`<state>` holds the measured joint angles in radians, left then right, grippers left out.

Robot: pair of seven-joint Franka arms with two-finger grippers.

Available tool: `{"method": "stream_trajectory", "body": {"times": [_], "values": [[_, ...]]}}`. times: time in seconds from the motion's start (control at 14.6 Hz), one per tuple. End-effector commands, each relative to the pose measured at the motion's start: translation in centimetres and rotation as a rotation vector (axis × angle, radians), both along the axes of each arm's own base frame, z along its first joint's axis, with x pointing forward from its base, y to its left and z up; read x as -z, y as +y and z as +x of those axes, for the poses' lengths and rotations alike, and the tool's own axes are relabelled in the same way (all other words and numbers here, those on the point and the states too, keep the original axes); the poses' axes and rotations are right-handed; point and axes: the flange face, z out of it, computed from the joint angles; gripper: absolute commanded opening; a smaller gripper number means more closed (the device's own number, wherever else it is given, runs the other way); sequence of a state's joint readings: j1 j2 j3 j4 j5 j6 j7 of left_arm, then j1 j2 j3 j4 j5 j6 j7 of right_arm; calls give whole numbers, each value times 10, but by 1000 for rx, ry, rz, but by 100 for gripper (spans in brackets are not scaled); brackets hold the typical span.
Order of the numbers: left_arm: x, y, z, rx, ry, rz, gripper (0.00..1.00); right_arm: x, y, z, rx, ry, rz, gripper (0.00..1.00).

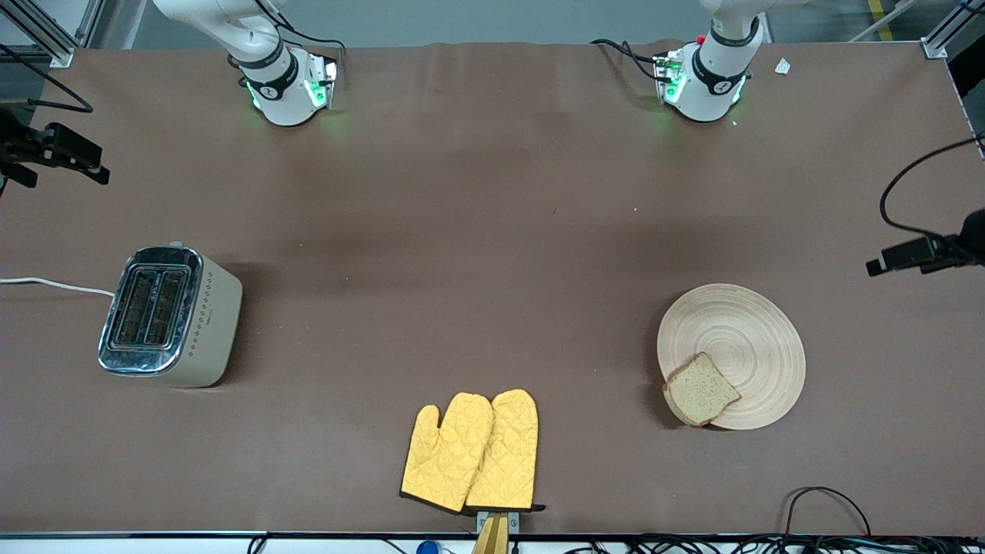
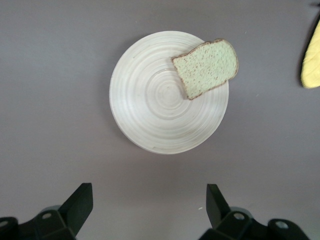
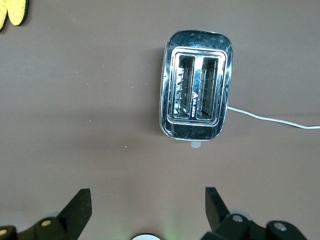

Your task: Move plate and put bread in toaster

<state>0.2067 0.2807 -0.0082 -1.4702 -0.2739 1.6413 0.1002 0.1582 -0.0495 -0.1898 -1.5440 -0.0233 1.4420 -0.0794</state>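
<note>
The round wooden plate (image 1: 742, 331) lies toward the left arm's end of the table. The slice of bread (image 1: 700, 389) rests on its rim nearest the front camera and overhangs the edge. The beige toaster (image 1: 169, 315) stands toward the right arm's end, both slots empty. In the left wrist view the plate (image 2: 150, 105) and bread (image 2: 206, 68) lie below my left gripper (image 2: 148, 192), which hangs high over bare table, open and empty. My right gripper (image 3: 146, 195) hangs open and empty high over the table beside the toaster (image 3: 196, 92). Both hands show in the front view.
Two yellow oven mitts (image 1: 473, 452) lie at the table edge nearest the front camera, midway between plate and toaster. The toaster's white cord (image 1: 54, 285) runs off the right arm's end. My black grippers (image 1: 54, 150) (image 1: 923, 252) overhang both ends.
</note>
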Motion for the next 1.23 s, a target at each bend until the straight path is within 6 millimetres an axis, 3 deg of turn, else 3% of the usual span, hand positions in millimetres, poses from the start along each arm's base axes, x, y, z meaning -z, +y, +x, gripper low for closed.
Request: {"method": "stream_trajectory", "body": {"times": [0.0,0.14,0.48,0.75,1.17], "values": [[64,43,17,-71,15,-126,100,-2,3,-9,-3,-4,6,100],[126,69,17,-111,10,-260,100,0,3,-9,-2,3,6,100],[222,101,15,-132,-41,-389,99,0,3,-9,-3,3,6,100],[264,122,11,-154,-56,-416,89,0,3,-11,-3,9,7,100],[320,121,9,-139,-88,-473,78,0,3,-10,-3,11,7,100]]}}
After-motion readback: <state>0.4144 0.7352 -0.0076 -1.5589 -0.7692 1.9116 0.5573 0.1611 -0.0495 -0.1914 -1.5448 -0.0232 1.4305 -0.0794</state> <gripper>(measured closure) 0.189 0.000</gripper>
